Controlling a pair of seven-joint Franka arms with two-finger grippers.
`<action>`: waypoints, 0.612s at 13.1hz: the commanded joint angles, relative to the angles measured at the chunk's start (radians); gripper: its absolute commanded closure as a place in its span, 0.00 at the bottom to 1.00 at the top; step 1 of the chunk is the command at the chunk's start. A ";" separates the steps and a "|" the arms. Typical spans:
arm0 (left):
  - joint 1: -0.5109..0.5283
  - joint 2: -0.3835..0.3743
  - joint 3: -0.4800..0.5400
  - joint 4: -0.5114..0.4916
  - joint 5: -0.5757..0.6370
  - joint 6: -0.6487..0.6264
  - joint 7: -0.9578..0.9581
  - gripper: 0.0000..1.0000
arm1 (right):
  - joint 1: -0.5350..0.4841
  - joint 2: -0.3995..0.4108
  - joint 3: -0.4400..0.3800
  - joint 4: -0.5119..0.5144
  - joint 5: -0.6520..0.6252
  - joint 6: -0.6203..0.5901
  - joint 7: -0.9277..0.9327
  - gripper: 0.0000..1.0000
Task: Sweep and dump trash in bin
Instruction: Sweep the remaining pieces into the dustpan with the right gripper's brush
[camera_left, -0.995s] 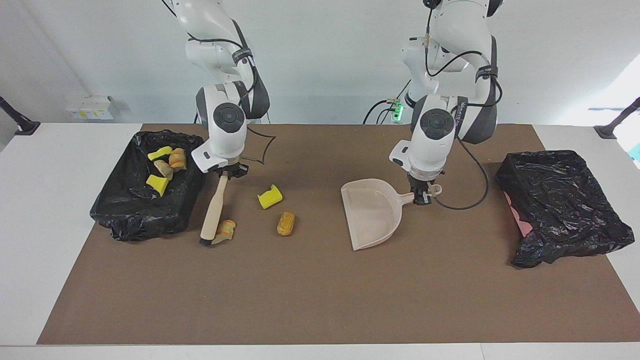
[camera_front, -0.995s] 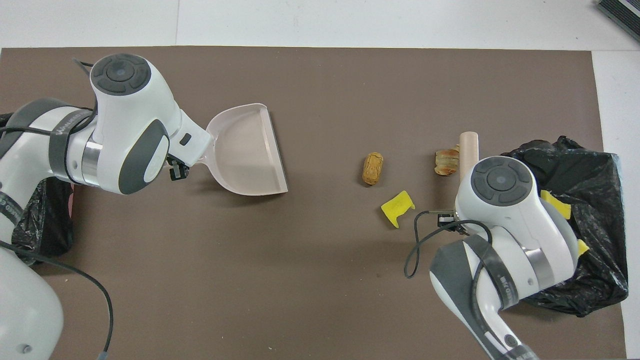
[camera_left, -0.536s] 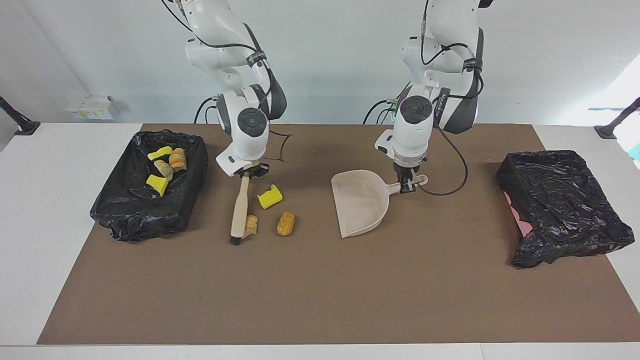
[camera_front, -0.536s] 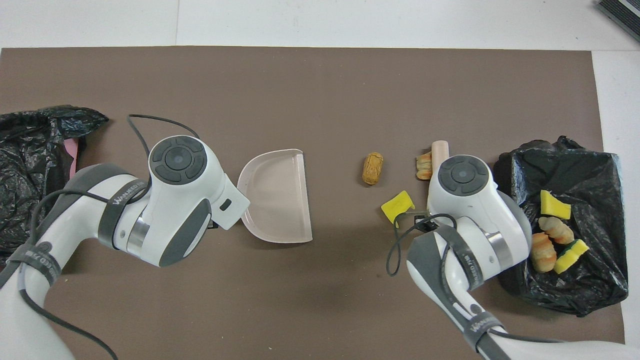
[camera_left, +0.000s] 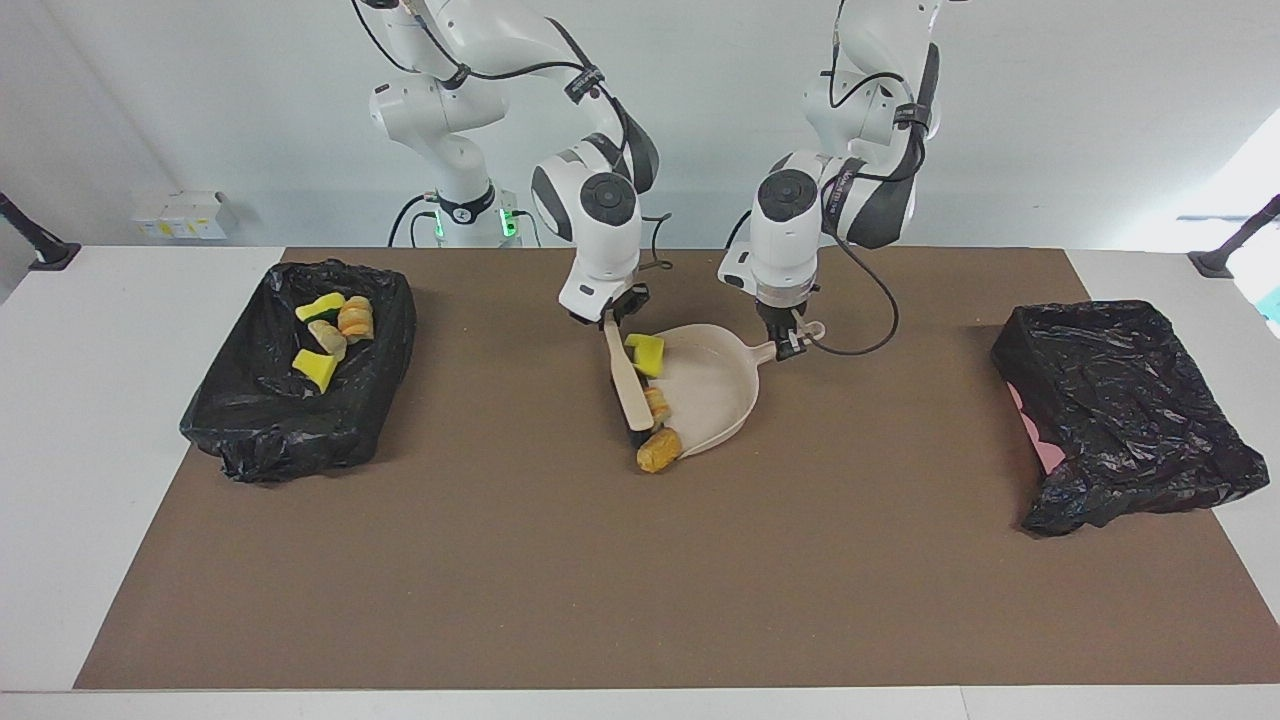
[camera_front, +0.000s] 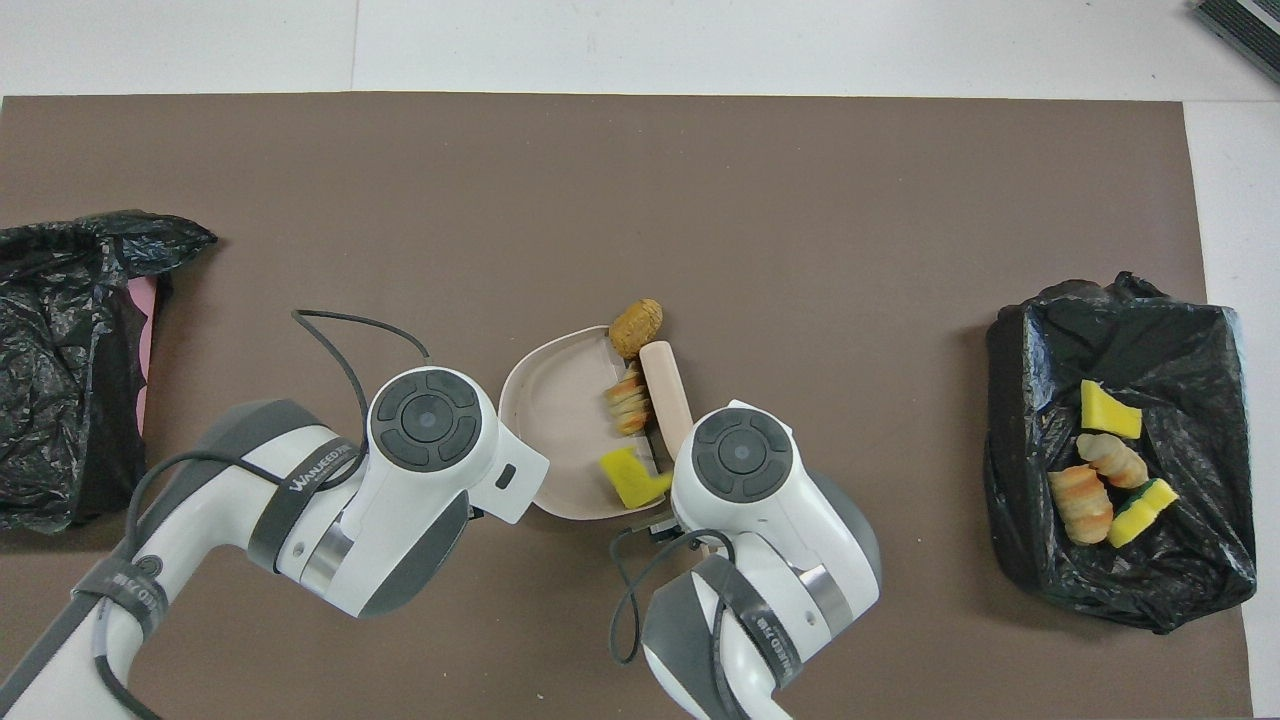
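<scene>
Right claw (camera_left: 612, 322), just above the middle of the facing frame, is clamped tight on the top of a wooden-handled brush (camera_left: 628, 378), which slants down along the open mouth of the dustpan (camera_left: 712, 388). Left claw (camera_left: 785, 343) is closed on the dustpan's handle, just beside the brush arm in the upper middle of the frame.

Three pieces of trash sit at the pan's mouth: a yellow sponge chunk (camera_left: 645, 354) inside the pan close to the brush handle, a striped bread piece (camera_left: 656, 404) on the lip against the brush, and a tan bread lump (camera_left: 659, 449) at the corner of the lip, partly on the brown mat (camera_left: 560, 560) that covers the bench (camera_left: 70, 400).

At the middle left of the facing frame a bin lined with black plastic (camera_left: 290, 420) holds four more pieces: two yellow sponges and two bread pieces (camera_front: 1100, 470). At the middle right lies a second black-bagged bin (camera_left: 1120, 410), with a strip of pink showing at its edge.
</scene>
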 joint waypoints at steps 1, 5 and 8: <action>-0.016 -0.032 0.011 -0.049 0.022 0.060 -0.013 1.00 | 0.032 0.007 -0.003 0.104 0.035 -0.065 -0.018 1.00; -0.003 -0.012 0.011 -0.062 0.022 0.139 -0.008 1.00 | -0.027 -0.109 -0.013 0.158 0.012 -0.269 -0.054 1.00; 0.001 -0.007 0.012 -0.050 0.021 0.123 -0.037 1.00 | -0.130 -0.061 -0.016 0.168 -0.054 -0.195 -0.234 1.00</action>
